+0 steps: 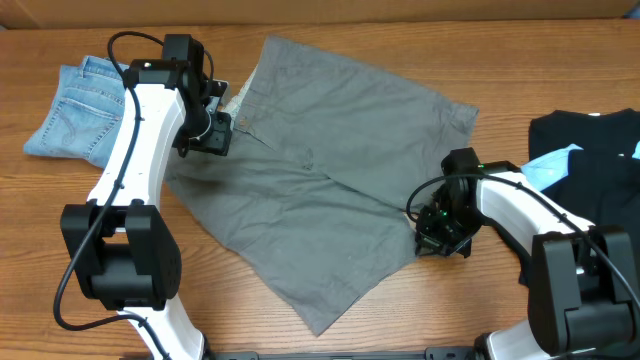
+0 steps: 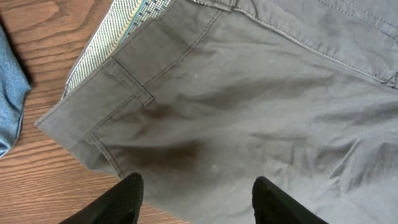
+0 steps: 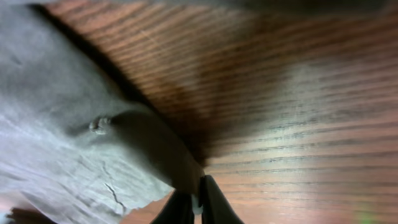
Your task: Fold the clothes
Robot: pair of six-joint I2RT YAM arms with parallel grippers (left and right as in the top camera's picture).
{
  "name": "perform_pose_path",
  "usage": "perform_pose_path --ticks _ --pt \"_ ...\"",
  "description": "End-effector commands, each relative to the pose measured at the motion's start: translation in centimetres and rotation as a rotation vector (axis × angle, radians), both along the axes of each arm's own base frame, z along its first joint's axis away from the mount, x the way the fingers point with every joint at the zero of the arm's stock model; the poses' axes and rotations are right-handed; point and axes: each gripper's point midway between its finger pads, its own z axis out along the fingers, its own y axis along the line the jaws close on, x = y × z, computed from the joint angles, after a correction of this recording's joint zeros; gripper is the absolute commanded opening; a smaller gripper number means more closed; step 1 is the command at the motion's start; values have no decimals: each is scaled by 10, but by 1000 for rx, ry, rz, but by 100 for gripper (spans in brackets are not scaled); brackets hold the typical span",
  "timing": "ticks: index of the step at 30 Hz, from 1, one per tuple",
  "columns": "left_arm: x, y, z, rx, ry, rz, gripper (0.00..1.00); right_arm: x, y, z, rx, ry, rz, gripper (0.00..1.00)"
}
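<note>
While the grey shorts (image 1: 330, 170) lie flat on the table (image 1: 40, 250), our left gripper (image 2: 196, 182) hangs spread over their waistband (image 2: 93, 106). Our right gripper (image 3: 196, 205) pinches 1 hem (image 3: 146, 180).

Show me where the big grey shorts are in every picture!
Overhead: the grey shorts lie spread across the middle.
Left wrist: they fill most of the picture, with the waistband at upper left.
Right wrist: they cover the left side.
Shared landmark: the wooden table under them.
</note>
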Motion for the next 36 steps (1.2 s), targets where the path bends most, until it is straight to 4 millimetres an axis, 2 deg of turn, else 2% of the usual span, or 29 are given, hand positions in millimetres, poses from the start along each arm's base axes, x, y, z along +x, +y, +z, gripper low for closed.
perform_pose_path --ticks 1,6,11,13,14,16,17,22,27,32,36 --pt "0 2 -4 13 8 -16 59 15 -8 8 -4 -32 -42 4" --pt "-1 4 -6 26 14 -15 59 34 -32 15 -24 -69 -127 4" --pt "-9 10 -18 58 44 -12 60 40 -80 14 -128 -71 -235 4" --pt "-11 9 -25 50 49 -12 60 39 -92 13 -142 -68 -273 4" --pt "-12 8 -29 47 51 -11 60 39 -100 13 -153 -67 -295 7" --pt "-14 7 -36 41 57 -10 61 40 -110 14 -156 -68 -334 29" --pt "-16 6 -39 34 62 -11 61 41 -111 16 -135 -71 -348 31" --pt "-22 5 -51 25 80 -12 62 57 -84 49 127 -221 -245 38" --pt "-21 5 -58 24 68 -12 63 40 -61 69 159 -206 -176 43" --pt "-11 4 -57 24 27 -11 63 18 -29 63 166 -117 -110 43" --pt "-7 4 -57 23 10 -12 64 -11 -5 50 150 -13 -60 47"
